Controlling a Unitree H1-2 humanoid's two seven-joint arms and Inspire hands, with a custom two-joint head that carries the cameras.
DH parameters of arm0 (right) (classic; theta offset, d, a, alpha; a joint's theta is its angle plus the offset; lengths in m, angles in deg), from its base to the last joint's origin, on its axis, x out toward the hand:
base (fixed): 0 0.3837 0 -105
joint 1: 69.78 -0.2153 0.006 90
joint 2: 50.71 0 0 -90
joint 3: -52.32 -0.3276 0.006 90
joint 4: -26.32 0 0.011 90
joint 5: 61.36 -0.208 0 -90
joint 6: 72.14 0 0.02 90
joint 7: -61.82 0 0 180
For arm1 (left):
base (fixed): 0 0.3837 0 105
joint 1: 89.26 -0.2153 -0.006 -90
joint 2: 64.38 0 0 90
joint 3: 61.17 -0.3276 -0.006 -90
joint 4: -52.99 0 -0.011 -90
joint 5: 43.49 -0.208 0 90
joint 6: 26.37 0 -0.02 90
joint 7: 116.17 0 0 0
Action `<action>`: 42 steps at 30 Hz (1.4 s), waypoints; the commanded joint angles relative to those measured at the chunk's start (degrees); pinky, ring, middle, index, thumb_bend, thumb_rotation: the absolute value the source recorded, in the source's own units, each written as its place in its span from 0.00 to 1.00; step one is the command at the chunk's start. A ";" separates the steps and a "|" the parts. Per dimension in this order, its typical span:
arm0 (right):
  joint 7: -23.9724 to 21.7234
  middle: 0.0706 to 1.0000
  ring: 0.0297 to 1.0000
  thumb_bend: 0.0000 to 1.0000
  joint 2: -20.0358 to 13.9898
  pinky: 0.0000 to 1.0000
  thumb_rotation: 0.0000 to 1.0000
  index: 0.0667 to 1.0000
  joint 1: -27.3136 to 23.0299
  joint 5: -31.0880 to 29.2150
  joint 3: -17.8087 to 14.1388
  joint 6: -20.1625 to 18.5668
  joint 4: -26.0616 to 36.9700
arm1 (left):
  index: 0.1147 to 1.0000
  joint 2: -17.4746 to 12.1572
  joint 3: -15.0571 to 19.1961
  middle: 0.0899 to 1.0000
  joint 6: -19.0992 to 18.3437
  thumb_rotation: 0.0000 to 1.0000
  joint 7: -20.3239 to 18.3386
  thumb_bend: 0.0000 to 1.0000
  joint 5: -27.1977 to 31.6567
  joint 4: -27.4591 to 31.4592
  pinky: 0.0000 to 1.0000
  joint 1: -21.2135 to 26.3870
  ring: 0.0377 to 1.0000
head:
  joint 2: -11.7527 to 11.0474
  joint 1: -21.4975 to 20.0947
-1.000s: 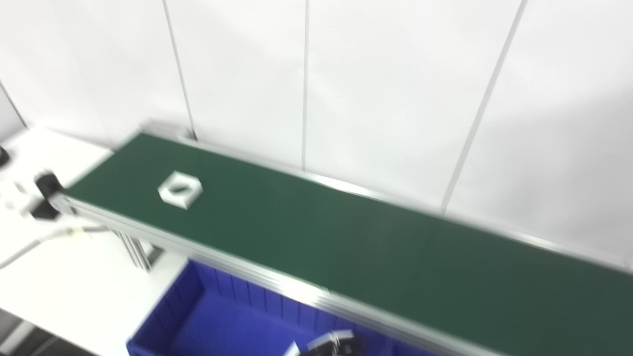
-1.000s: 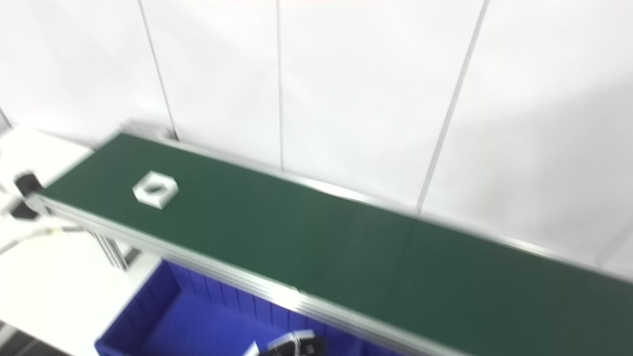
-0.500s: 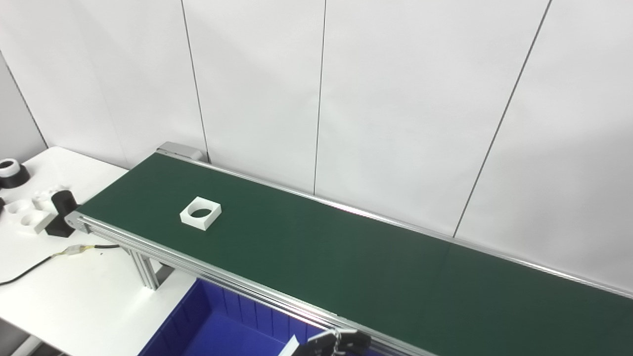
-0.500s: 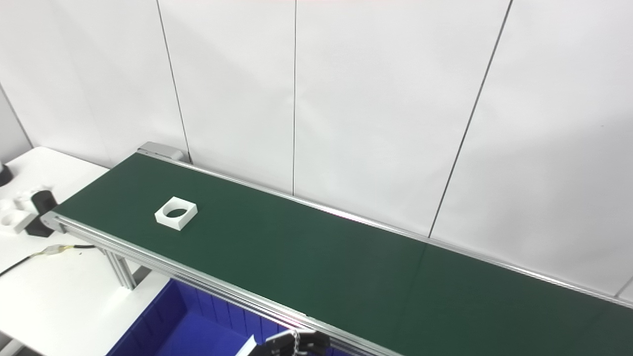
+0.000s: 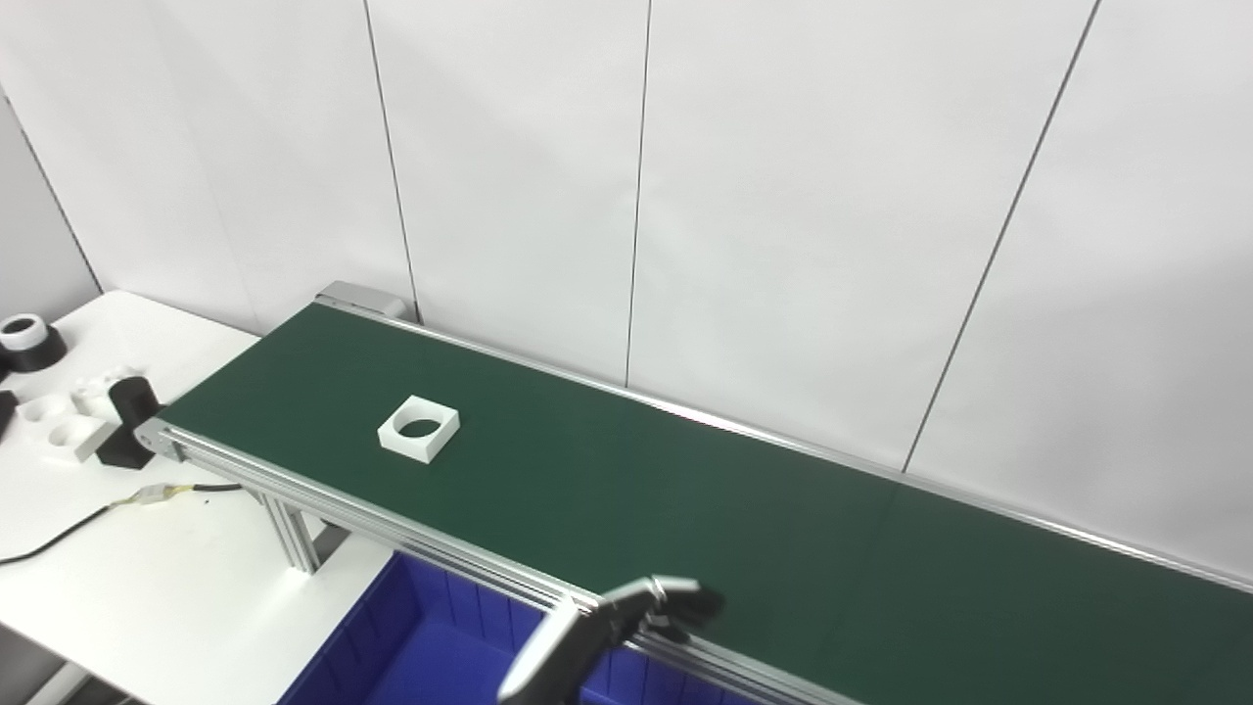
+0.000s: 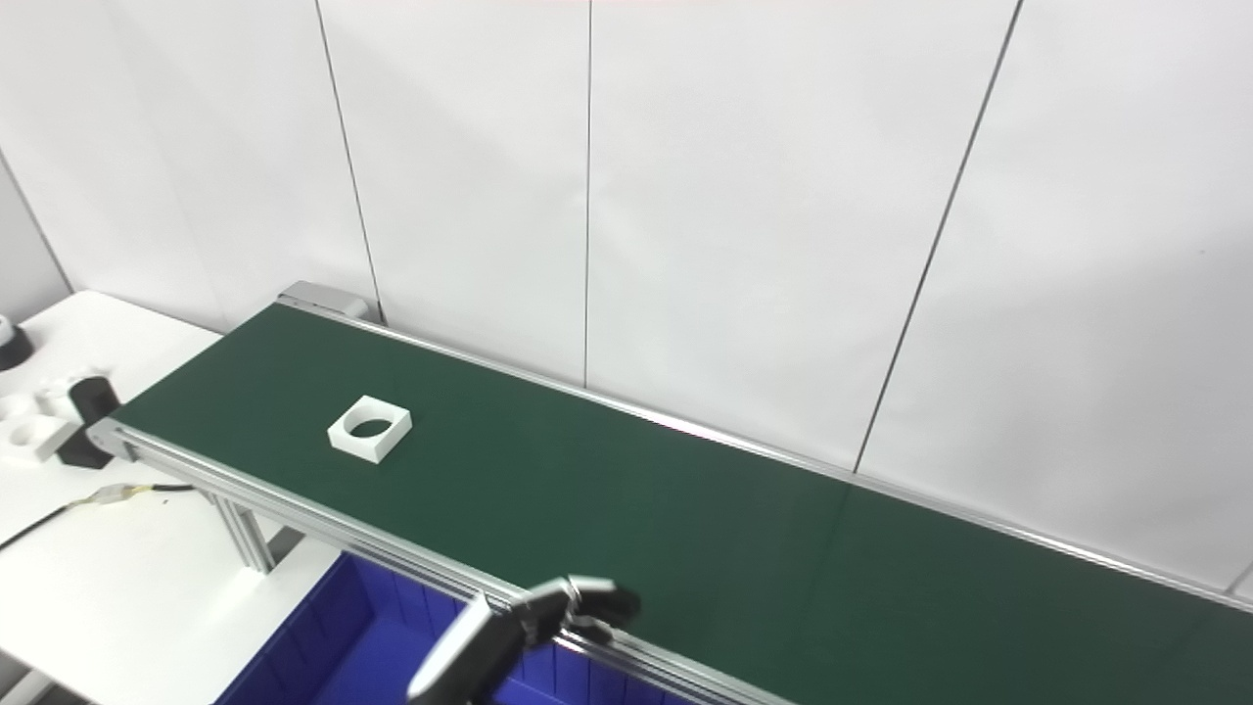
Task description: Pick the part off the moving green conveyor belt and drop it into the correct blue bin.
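Note:
A white square part with a round hole (image 5: pixel 419 428) lies flat on the green conveyor belt (image 5: pixel 705 499), near its left end; it also shows in the right eye view (image 6: pixel 370 428). A blue bin (image 5: pixel 431 641) stands below the belt's near rail. My left hand (image 5: pixel 648 605) rises from the bottom edge over the near rail, well to the right of the part and apart from it. Its dark fingers are loosely curled and hold nothing. My right hand is out of view.
A white table (image 5: pixel 147 578) stands left of the belt, with small white and black parts (image 5: pixel 78 426), a black ring (image 5: pixel 24 341) and a cable (image 5: pixel 147 496). A white panelled wall runs close behind the belt.
The camera has swung and steadied. The part has moved a little to the right along the belt. My left hand has risen from below the rail to over the belt's near edge.

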 commanded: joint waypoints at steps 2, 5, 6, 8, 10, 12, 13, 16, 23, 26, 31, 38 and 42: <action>-0.38 0.91 0.87 0.22 0.15 0.77 0.40 0.97 -0.73 -1.16 -0.28 3.53 0.45 | 0.72 -1.16 1.23 0.73 -1.57 0.34 0.28 0.96 0.36 3.56 0.66 2.25 0.71 | -0.06 0.10; -0.43 0.92 0.88 0.21 0.10 0.78 0.41 0.97 -0.83 -1.21 -0.22 3.67 0.24 | 0.71 -1.87 1.98 0.73 -3.01 0.33 0.44 0.96 -0.16 4.59 0.65 3.44 0.70 | -0.06 0.03; -0.48 0.92 0.88 0.21 0.06 0.78 0.41 0.97 -0.88 -1.25 -0.20 3.82 0.09 | 0.71 -2.07 2.21 0.73 -3.23 0.33 0.44 0.95 -0.30 4.56 0.65 3.93 0.70 | -0.08 0.02; -0.54 0.92 0.88 0.20 0.08 0.78 0.39 0.97 -0.93 -1.36 -0.20 3.89 -0.08 | 0.72 -2.34 2.55 0.74 -3.45 0.33 0.35 0.93 -0.15 4.19 0.66 4.89 0.71 | -0.13 -0.03; -0.47 0.92 0.88 0.20 0.12 0.78 0.38 0.97 -0.96 -1.18 -0.18 4.11 -0.16 | 0.73 -2.33 2.93 0.75 -3.69 0.32 0.58 0.91 -0.02 3.45 0.66 5.89 0.72 | -0.16 -0.05; -0.41 0.92 0.88 0.19 0.15 0.78 0.37 0.97 -0.97 -1.05 -0.16 4.22 -0.21 | 0.74 -2.47 3.30 0.76 -4.36 0.30 0.71 0.87 -0.19 2.79 0.66 6.79 0.73 | -0.18 0.04; -0.38 0.92 0.88 0.19 0.18 0.78 0.37 0.97 -0.97 -1.03 -0.17 4.15 -0.19 | 0.75 -2.66 3.45 0.77 -4.73 0.30 0.63 0.86 -0.20 2.46 0.67 7.27 0.74 | -0.14 0.06; -0.19 0.92 0.87 0.20 0.27 0.78 0.38 0.97 -0.91 -0.79 -0.20 4.20 -0.19 | 0.77 -3.30 3.90 0.79 -5.34 0.29 0.60 0.80 -0.39 1.24 0.71 8.69 0.77 | -0.19 0.03; -0.33 0.92 0.88 0.20 0.38 0.79 0.43 0.98 -0.87 -1.19 -0.21 4.27 -0.19 | 0.79 -4.54 5.31 0.81 -5.97 0.24 1.24 0.74 -2.19 -1.33 0.75 12.29 0.79 | -0.25 0.30; -0.27 0.92 0.88 0.20 0.51 0.79 0.45 0.97 -0.98 -1.19 -0.20 4.46 -0.39 | 0.79 -5.67 6.06 0.81 -6.80 0.23 0.98 0.75 -2.95 -1.98 0.75 14.12 0.79 | -0.25 0.32; -0.13 0.92 0.88 0.20 0.64 0.78 0.45 0.97 -1.13 -0.92 -0.21 4.79 -0.66 | 0.80 -8.37 6.59 0.82 -7.68 0.20 0.09 0.76 -2.67 -3.83 0.74 17.26 0.79 | -0.29 0.31; -0.20 0.92 0.88 0.20 0.80 0.78 0.46 0.98 -1.23 -0.99 -0.18 4.40 -0.61 | 0.82 -13.17 6.00 0.85 -10.89 0.16 -1.92 0.77 -5.43 -6.14 0.79 20.63 0.83 | -0.36 0.32; -0.21 0.92 0.88 0.21 0.90 0.79 0.47 0.97 -1.20 -1.11 -0.21 4.71 -0.80 | 0.82 -15.05 6.21 0.85 -13.90 0.08 -2.92 0.80 -6.07 -6.67 0.82 22.22 0.85 | -0.33 -0.03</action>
